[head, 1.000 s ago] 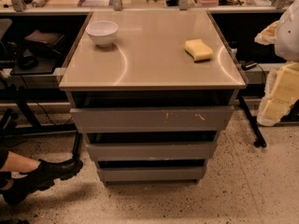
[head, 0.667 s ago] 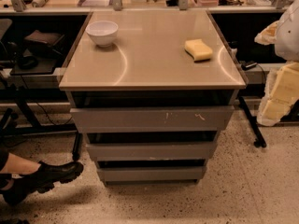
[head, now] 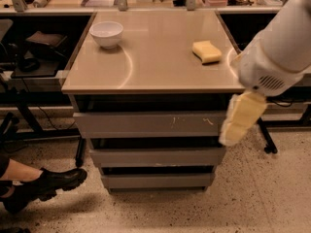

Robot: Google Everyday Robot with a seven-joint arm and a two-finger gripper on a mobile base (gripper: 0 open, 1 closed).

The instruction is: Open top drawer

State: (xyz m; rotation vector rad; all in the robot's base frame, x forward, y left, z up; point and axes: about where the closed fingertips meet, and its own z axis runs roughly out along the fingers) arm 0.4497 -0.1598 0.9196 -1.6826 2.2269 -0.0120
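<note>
The top drawer [head: 146, 124] is the widest grey front just under the tan countertop [head: 155, 67]. It has pale scratches right of centre, a dark gap above it, and no tray showing inside. My gripper [head: 234, 136] hangs pale yellow from the white arm [head: 277, 47]. It is at the cabinet's front right corner, level with the right end of the top drawer's front. I cannot tell whether it touches the front.
A white bowl [head: 107, 34] and a yellow sponge [head: 206, 51] sit on the countertop. Two narrower grey drawers [head: 158, 157] lie below. A person's black boot [head: 46, 184] rests on the floor at the left. A black stand leg [head: 266, 139] is at the right.
My arm has swung in from the right edge, leftward and down, to the cabinet's front right corner. The drawer front has not moved.
</note>
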